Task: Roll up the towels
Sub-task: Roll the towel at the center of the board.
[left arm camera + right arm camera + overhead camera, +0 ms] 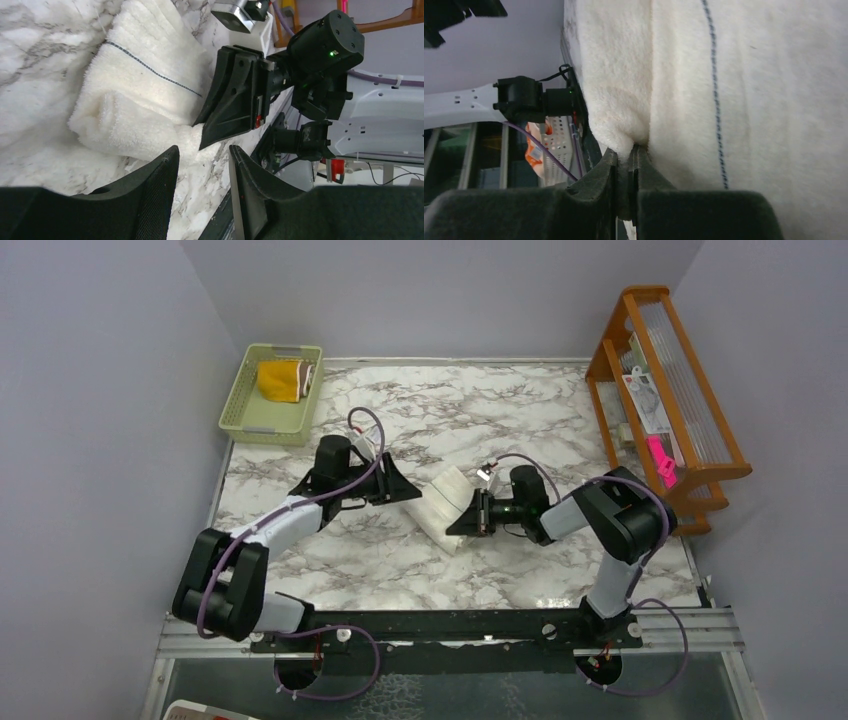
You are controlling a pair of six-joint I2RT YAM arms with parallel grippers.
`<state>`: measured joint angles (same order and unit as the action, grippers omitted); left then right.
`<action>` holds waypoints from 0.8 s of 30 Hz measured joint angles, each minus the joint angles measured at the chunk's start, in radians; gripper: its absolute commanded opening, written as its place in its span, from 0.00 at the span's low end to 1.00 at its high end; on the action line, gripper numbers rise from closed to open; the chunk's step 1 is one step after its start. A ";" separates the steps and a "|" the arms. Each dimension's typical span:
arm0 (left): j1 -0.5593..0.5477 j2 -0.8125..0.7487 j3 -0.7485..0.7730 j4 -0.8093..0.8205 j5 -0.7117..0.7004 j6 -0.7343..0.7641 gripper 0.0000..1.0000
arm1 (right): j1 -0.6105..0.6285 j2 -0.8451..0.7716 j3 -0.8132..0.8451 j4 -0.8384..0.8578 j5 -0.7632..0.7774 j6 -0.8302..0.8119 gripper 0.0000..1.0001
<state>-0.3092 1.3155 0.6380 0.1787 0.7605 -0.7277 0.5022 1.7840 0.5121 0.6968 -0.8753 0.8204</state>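
cream towel (443, 502) lies bunched and partly folded mid desk (480, 400), between the two tools; right tool (633, 152) is clamped tight on a pinch of its edge, the rest of the cloth spreading away straight ahead of the fingers. left tool (204, 152) has its fingers parted with nothing between them, well above the desk just beside the towel's opposite side, facing the right tool. brown towel (283, 380), yellow side showing, sits in the green basket (240, 410) at the desk's far left corner, well apart from both tools.
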 measured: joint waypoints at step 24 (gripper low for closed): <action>-0.125 0.484 0.026 0.435 -0.052 -0.136 0.38 | -0.072 0.123 -0.090 0.245 0.000 0.355 0.51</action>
<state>-0.4339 1.7992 0.6636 0.6140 0.7082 -0.8635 0.4297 1.9068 0.4225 0.9417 -0.8753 1.1751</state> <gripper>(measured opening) 0.384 0.438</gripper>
